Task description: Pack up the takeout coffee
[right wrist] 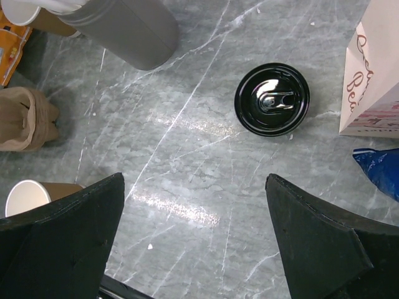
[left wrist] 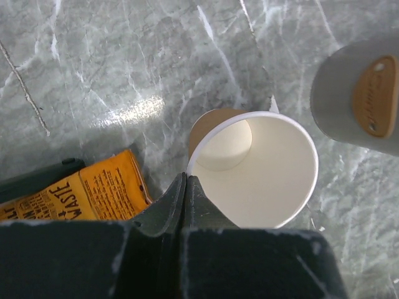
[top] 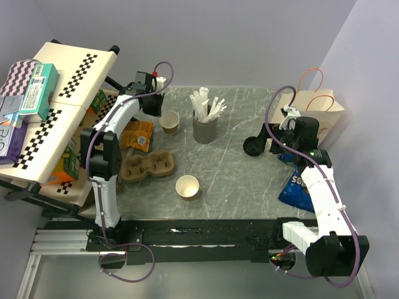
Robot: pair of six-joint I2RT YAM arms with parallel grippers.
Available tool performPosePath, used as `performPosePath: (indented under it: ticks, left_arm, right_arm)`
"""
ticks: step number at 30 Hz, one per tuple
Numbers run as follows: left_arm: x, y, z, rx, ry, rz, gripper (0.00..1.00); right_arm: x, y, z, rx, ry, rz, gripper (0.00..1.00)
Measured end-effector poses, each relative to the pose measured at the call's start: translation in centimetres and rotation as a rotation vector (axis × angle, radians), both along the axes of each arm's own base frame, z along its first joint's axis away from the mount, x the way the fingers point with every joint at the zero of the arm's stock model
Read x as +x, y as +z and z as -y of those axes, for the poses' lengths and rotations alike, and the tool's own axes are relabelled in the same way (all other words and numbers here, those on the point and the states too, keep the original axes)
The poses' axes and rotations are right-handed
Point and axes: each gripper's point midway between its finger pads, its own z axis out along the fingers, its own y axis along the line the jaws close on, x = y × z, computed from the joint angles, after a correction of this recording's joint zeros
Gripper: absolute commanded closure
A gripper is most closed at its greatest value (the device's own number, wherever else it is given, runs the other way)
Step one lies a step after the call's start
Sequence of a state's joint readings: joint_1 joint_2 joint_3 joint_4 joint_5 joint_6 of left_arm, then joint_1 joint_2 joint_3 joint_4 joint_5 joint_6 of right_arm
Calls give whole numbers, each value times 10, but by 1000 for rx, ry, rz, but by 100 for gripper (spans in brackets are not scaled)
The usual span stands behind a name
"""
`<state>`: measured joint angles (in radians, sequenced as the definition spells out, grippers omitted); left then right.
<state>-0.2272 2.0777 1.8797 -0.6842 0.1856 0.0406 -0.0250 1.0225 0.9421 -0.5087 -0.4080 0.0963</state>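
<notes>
One brown paper coffee cup, white inside and with no lid, stands at the back left of the table. My left gripper is shut on its near rim, one finger inside and one outside; in the top view it hangs over that cup. A second open cup stands near the front middle, also seen low left in the right wrist view. A black round lid lies flat on the table. My right gripper hovers open just short of it, holding nothing.
A brown moulded cup carrier lies left of the front cup. A grey cup of white sticks stands at the back middle. A paper bag and blue snack bag sit right. An orange packet and a shelf are left.
</notes>
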Motion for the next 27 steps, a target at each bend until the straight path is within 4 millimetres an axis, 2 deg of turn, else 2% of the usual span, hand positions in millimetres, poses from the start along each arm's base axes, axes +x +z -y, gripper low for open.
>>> performPosePath:
  ticks: [2, 6, 7, 9, 10, 16, 24, 27]
  left_arm:
    - [2, -5, -2, 2, 4, -9, 99]
    - [1, -10, -4, 6, 8, -26, 91]
    - [1, -10, -4, 5, 9, -26, 84]
    - [2, -8, -4, 4, 9, -23, 79]
    - [2, -8, -4, 4, 8, -22, 73]
    - [4, -4, -4, 2, 8, -11, 54]
    - [1, 8, 2, -31, -16, 5, 48]
    - [-19, 24, 7, -51, -44, 26, 40]
  right_arm:
    - [0, 0, 1, 0, -2, 0, 0]
    - [0, 0, 2, 0, -8, -1, 0]
    - [0, 0, 2, 1, -8, -1, 0]
    - [1, -1, 2, 2, -9, -3, 0]
    - [1, -1, 2, 3, -9, -4, 0]
    - [5, -5, 2, 4, -9, -14, 0]
    - [9, -11, 4, -29, 18, -19, 0]
    - [11, -10, 4, -78, 77, 6, 0]
